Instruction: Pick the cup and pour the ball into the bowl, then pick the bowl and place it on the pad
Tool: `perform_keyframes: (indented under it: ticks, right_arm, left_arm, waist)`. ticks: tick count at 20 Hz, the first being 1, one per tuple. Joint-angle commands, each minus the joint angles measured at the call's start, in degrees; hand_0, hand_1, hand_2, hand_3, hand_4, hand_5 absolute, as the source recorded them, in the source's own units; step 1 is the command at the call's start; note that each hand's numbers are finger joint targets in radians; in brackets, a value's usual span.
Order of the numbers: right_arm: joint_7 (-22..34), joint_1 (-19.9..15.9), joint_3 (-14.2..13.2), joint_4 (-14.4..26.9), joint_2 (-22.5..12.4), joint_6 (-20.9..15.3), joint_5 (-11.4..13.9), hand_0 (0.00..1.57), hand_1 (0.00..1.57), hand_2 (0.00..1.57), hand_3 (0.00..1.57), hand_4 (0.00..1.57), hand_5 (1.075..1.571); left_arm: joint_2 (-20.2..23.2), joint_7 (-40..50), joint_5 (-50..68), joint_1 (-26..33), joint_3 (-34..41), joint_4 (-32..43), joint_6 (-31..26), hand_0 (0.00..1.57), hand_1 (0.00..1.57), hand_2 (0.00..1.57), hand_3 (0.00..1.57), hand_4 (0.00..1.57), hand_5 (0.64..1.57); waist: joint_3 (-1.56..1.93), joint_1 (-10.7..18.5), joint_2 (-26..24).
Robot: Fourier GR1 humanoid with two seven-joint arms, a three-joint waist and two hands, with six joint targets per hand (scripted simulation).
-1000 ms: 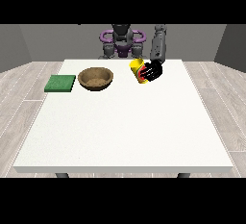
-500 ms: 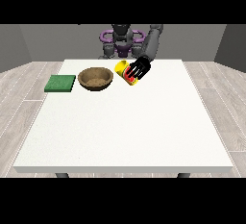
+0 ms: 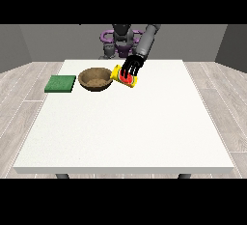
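Observation:
A yellow cup with a red patch hangs tilted on its side, its mouth turned toward the brown bowl. The hand at the view's right has its fingers curled round the cup from above, just right of the bowl's rim. The bowl stands on the white table at the back left of centre. A green pad lies flat left of the bowl. The ball does not show. The robot's other hand does not show.
The robot's torso stands behind the far table edge. Wooden floor surrounds the table on all sides.
The hand at the view's right has carried the cup leftward toward the bowl and tipped it further onto its side. Bowl and pad have stayed put.

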Motion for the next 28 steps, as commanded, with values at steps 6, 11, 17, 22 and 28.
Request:
perform_keyframes:
  ticks: [6, 11, 17, 22, 28]
  right_arm:
    - [-1.2, 0.4, 2.9, 6.3, 3.0, -2.2, 4.4, 0.0, 0.0, 0.0, 0.0, 0.38, 1.566]
    - [-4.5, 4.6, 0.3, 11.4, 2.2, 0.7, 3.2, 0.0, 0.0, 0.0, 0.0, 0.38, 1.566]
    - [-4.1, 1.8, 0.3, 14.1, 2.0, 1.0, 3.0, 0.0, 0.0, 0.0, 0.0, 0.38, 1.566]
    - [-3.4, 0.6, -1.9, 15.3, 0.7, -1.1, 4.1, 0.0, 0.0, 0.0, 0.0, 0.38, 1.564]
    - [-7.6, 9.0, -5.2, 15.0, -1.5, 4.3, 1.1, 0.0, 0.0, 0.0, 0.0, 0.36, 1.564]
  left_arm:
    - [-8.9, 19.7, -23.7, -5.1, -17.7, 11.3, -2.3, 1.37, 1.37, 1.39, 1.46, 0.91, 1.483]
    - [-9.3, 25.9, -34.5, -9.0, -27.2, 14.4, -9.6, 1.49, 1.49, 1.57, 1.57, 0.96, 1.525]
    - [-12.4, 32.5, -39.3, -9.0, -31.8, 8.7, -22.0, 1.5, 1.5, 1.57, 1.57, 1.03, 1.516]
    - [-12.4, 29.1, -38.2, -5.5, -29.6, 1.1, -22.3, 1.5, 1.5, 1.57, 1.57, 1.07, 1.505]
    - [-4.1, 19.5, -15.9, -1.2, -10.4, -4.9, -10.5, 1.11, 1.11, 1.47, 1.48, 0.95, 1.548]
  waist:
    - [0.05, 2.4, -6.4]
    - [0.11, 4.1, -10.3]
    - [-0.09, 3.1, -11.1]
    - [-0.14, 8.3, -11.5]
    - [-0.23, 9.1, -12.6]
